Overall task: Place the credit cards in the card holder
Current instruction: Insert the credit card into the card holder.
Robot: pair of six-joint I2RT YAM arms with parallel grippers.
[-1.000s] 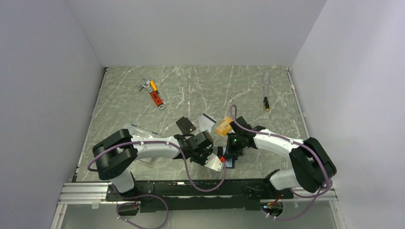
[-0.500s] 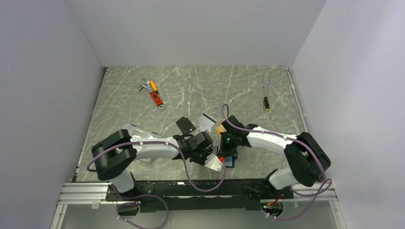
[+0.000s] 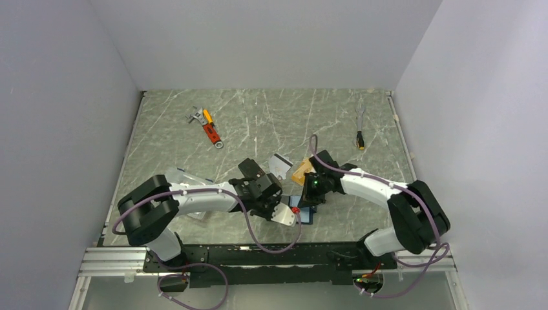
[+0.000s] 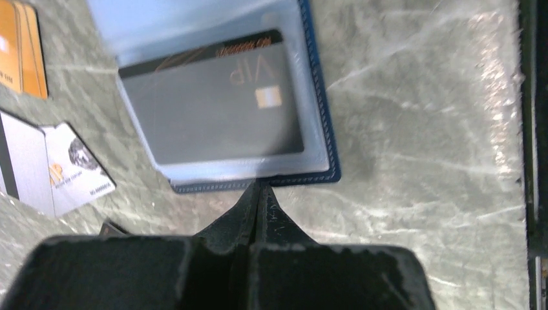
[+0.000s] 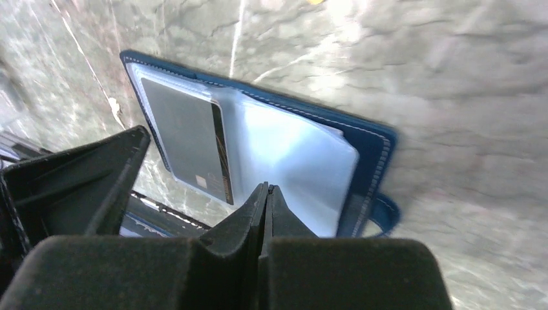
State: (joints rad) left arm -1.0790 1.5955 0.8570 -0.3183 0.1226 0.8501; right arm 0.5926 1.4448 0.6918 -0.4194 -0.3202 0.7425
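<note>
Near the front edge of the table (image 3: pixel 271 123), between the two claws, the card holder (image 3: pixel 309 214) lies open and flat with its inside facing up. Inside it are see-through pockets (image 5: pixel 291 158). One pocket has the black card (image 4: pixel 213 106) in it, pushed all the way in.

From the left wrist, the black card's long side runs across the picture, tilted a little. A darker stripe runs along its far edge, and a small gold square sits toward the right. From the right wrist, the open holder stretches from upper left to lower right. The black card is in the left half, with its long side going across the holder. The blue snap tab (image 5: pixel 386 216) sticks out at the lower right end.

The orange card (image 4: pixel 19 55) and the silver-white card (image 4: pixel 22 168) lie flat on the table outside the holder, near each other but not touching.

The left claw (image 4: pixel 259 194) is pinched together with nothing in it, and its tip is right at the holder's blue edge. The right claw (image 5: pixel 266 192) is pinched together too and holds nothing. Its tip is over a see-through pocket, but I cannot tell if it touches.
</note>
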